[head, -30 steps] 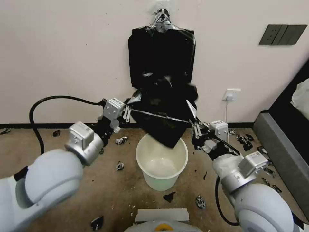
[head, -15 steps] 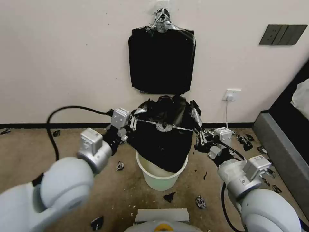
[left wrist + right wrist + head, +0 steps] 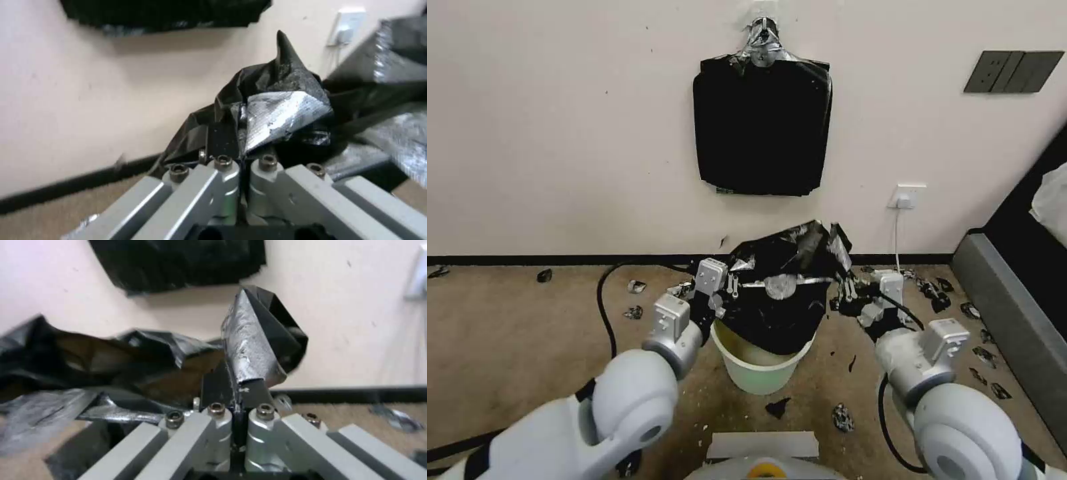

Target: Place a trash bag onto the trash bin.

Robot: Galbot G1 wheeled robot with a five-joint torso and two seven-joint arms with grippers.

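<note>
**Trash bag held stretched over the bin by both tools**

The trash bag (image 3: 780, 293) was held spread between the two arms, directly above the trash bin (image 3: 760, 373), with its lower part hanging down into the bin's mouth. The cream-white bin stood on the brown carpeted floor (image 3: 527, 320), near the wall (image 3: 560, 133)

The left tool (image 3: 730, 287) was seen at the bag's left edge, just above the bin's rim, clenched on a fold of the black plastic; in the left wrist view the fingers (image 3: 225, 166) were pressed together with the silvery, crinkled film (image 3: 280, 113) bunched at their tips. The right tool (image 3: 846, 290) was placed at the bag's right edge and was likewise clamped on the plastic; in the right wrist view its fingers (image 3: 218, 411) were closed on a raised flap of the bag (image 3: 249, 346)

A taut strip of the bag's opening was stretched between the two tools. A flat stack of black bags (image 3: 762, 127) was hung on the wall above the bin. Small black plastic scraps (image 3: 842, 417) were scattered across the floor around the bin
</note>
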